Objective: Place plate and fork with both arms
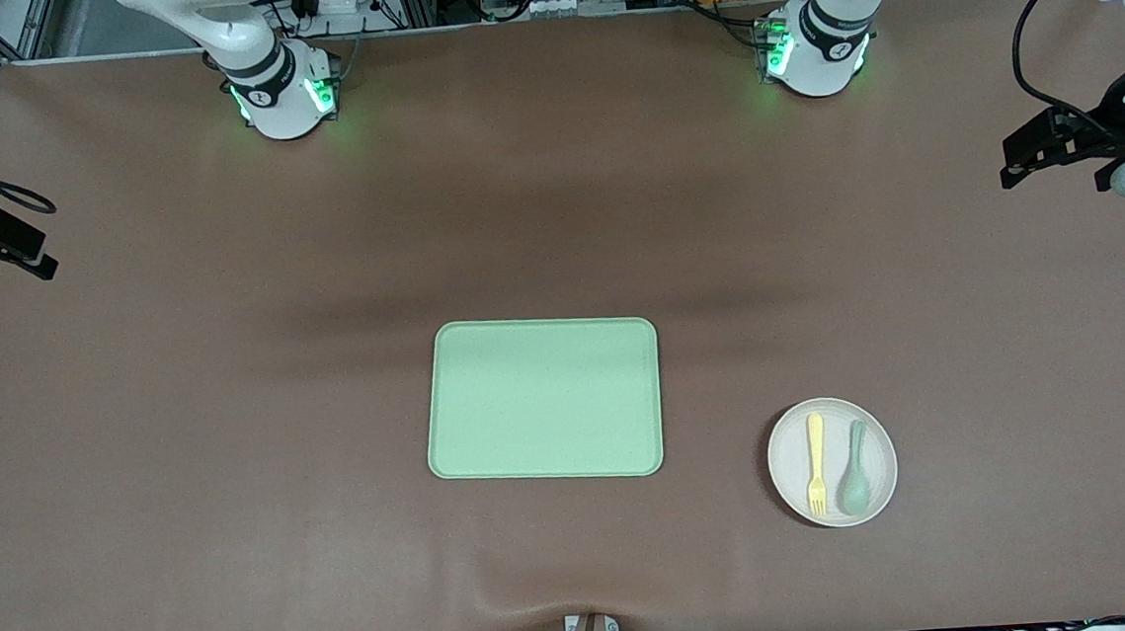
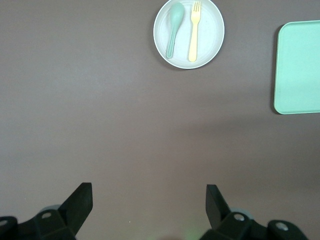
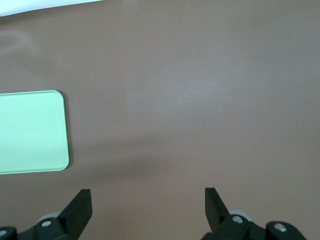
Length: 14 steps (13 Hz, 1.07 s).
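Round pale beige-pink plastic plate (image 1: 832,462) is seen on the brown table (image 1: 182,401), toward the left arm's end, beside the rectangular light-green tray (image 1: 544,398). Small pale-yellow plastic fork (image 1: 815,463) and grey-green spoon (image 1: 855,470) are carried on it. Nothing is placed yet; every step is judged outstanding. Left tool (image 2: 149,202) and right tool (image 3: 148,204) are held above bare table, fingers apart, empty.
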Each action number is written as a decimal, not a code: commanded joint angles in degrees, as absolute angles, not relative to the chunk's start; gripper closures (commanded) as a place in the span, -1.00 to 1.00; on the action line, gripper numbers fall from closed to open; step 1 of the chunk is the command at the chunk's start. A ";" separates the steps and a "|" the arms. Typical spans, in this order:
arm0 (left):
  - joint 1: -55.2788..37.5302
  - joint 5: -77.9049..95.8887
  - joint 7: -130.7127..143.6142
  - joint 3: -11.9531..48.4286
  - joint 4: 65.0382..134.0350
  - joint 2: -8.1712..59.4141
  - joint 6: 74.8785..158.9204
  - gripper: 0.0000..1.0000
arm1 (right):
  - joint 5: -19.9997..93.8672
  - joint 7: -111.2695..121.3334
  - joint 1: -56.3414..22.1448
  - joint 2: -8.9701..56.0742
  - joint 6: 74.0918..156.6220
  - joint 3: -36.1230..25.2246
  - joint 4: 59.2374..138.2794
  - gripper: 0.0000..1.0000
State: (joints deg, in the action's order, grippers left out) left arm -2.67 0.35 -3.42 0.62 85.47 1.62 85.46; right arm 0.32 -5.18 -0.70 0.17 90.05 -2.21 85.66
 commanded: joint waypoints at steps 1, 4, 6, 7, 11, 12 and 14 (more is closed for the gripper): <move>-2.37 -0.88 -3.42 0.88 84.81 1.41 84.64 -1.00 | 0.53 -5.36 0.62 0.70 89.21 -1.32 84.29 -1.00; -2.37 -0.88 -3.08 0.70 84.73 1.49 84.64 -1.00 | 0.61 -5.36 0.62 0.70 89.21 -1.41 84.29 -1.00; -2.37 -0.88 -3.25 0.70 84.73 1.49 84.64 -1.00 | 0.53 -5.36 0.62 0.70 89.21 -1.32 84.29 -1.00; -2.46 -0.88 -3.16 0.70 84.73 1.49 84.64 -1.00 | 0.53 -5.36 0.62 0.70 89.21 -1.41 84.29 -1.00; -2.55 -0.97 -3.25 0.79 85.34 2.98 84.64 -1.00 | 0.62 -5.36 0.70 0.70 89.21 -1.32 84.29 -1.00; -2.55 -0.88 -2.82 0.79 85.34 3.86 84.64 -1.00 | 0.53 -5.36 0.62 0.70 89.21 -1.32 84.29 -1.00; -2.55 -0.88 -2.46 0.88 85.34 5.70 84.64 -1.00 | 0.61 -5.36 0.70 0.70 89.21 -1.32 84.29 -1.00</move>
State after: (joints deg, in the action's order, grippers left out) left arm -2.59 0.34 -3.41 0.50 86.00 3.87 85.30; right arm 0.32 -5.18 -0.70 0.17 90.05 -2.21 85.66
